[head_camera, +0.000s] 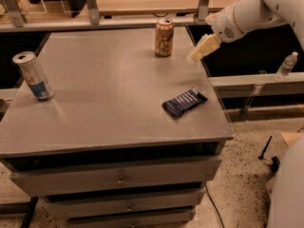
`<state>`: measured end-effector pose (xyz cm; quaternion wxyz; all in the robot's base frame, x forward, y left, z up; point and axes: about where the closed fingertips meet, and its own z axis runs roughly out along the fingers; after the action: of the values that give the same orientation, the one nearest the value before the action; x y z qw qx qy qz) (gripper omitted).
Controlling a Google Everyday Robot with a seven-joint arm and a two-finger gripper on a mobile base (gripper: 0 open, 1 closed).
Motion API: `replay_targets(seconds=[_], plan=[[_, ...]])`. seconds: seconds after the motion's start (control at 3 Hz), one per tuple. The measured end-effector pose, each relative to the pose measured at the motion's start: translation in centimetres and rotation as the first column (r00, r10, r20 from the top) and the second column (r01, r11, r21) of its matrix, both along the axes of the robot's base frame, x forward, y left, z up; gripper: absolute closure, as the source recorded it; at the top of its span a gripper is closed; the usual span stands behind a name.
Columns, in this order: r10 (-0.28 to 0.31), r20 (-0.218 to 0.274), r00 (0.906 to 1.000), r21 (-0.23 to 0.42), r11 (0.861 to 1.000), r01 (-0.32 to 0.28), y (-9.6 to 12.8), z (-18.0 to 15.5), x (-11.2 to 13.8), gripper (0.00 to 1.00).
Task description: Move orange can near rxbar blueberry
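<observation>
The orange can (164, 37) stands upright at the far right of the grey table (104, 89). The rxbar blueberry (185, 102), a flat dark navy wrapper, lies near the table's right edge, closer to the front. My gripper (197, 54) hangs from the white arm (251, 11) over the table's far right edge, to the right of the orange can and apart from it, above and behind the bar. It holds nothing.
A taller silver-and-blue can (34, 76) stands at the table's left side. A clear water bottle (287, 66) stands on a ledge to the right. Drawers front the table below. A wooden counter with rails runs behind.
</observation>
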<state>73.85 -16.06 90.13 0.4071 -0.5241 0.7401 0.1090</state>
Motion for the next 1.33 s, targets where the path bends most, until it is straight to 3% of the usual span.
replay_targets(seconds=[0.67,1.33], plan=[[0.062,0.01,0.998,0.181,0.981,-0.063,4.5,-3.6,4.8,0.0],[0.12,0.045,0.9918,0.332,0.935,-0.128,8.9,-3.7,6.6,0.0]])
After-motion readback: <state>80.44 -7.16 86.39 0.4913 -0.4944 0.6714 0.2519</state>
